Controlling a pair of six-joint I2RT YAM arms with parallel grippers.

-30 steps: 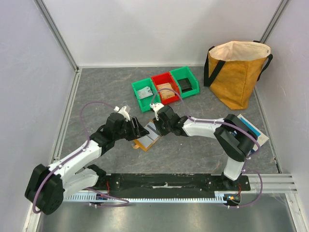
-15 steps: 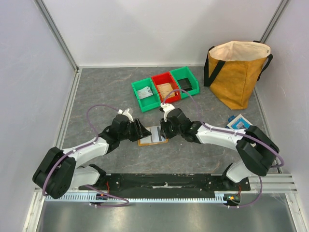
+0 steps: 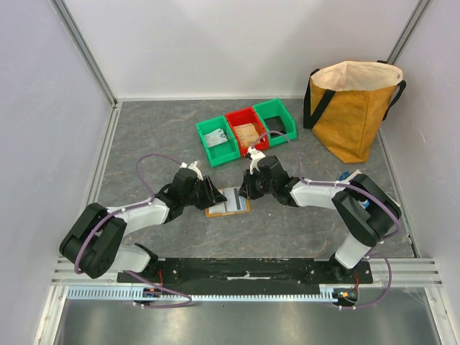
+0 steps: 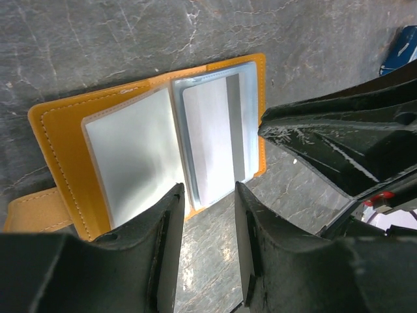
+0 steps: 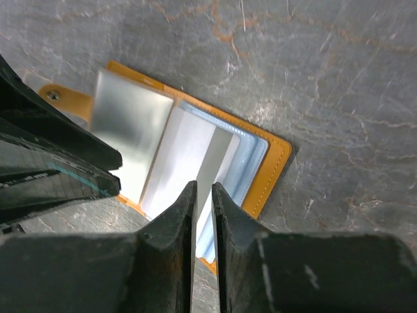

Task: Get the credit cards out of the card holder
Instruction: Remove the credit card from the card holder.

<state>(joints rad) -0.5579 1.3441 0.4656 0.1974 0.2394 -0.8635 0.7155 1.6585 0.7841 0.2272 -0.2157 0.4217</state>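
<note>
Your card holder [image 3: 228,202] lies open and flat on the table [image 3: 151,136], near the bins [image 3: 237,115], between both grippers. The cards [image 4: 212,140] sit inside its clear sleeves. Your left gripper [image 4: 208,189] hangs at its left side with jaws apart, holding nothing. Your right gripper [image 5: 203,190], at its right side, shows only a thin slit between its jaws; I cannot tell if it pinches a card.
</note>
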